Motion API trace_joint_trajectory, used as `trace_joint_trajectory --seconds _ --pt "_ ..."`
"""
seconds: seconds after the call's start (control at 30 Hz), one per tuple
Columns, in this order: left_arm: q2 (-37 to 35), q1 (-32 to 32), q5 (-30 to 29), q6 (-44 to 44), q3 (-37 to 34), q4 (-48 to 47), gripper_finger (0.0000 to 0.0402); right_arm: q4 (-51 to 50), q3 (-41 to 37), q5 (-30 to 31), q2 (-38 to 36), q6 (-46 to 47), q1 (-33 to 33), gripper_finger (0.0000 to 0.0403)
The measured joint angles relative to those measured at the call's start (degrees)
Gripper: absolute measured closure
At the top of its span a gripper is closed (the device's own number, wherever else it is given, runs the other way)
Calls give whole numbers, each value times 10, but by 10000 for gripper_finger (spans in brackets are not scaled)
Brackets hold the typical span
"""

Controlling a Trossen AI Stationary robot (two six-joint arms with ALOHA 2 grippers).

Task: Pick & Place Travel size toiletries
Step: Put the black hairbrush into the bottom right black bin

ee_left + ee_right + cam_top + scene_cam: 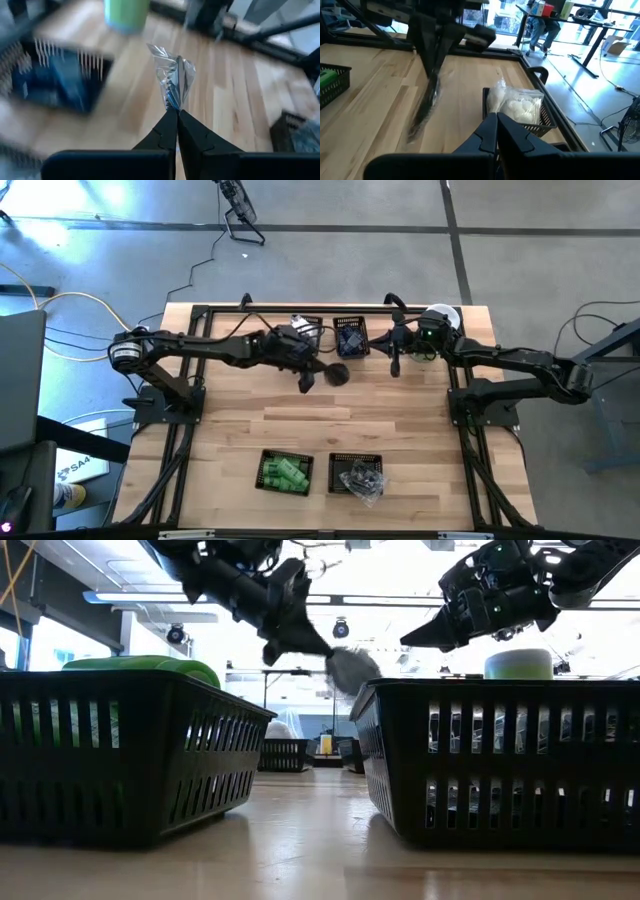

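Spreading under both arms is the wooden worktop [330,415], carrying black mesh baskets: the green-bottle basket [286,472] and the clear-wrapped-bits basket [357,476] are sitting at its near edge. The left pincer [176,106] is hanging above the worktop's middle, clamped on a clear-wrapped packet [173,77] sticking straight out beyond its tips. The right pincer [496,116] is waiting together, empty, near the worktop's far edge.
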Motion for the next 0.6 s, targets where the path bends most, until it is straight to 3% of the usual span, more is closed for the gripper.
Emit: trace_joint_trajectory --seconds 0.2,0.4,0.6 --pt "0 5 -10 86 15 46 399 13 0 14 0 -1 0 400" --pt "0 41 -15 100 46 47 399 47 0 118 -15 2 0 400" --pt "0 64 -13 134 72 49 399 50 0 109 -16 1 0 400"
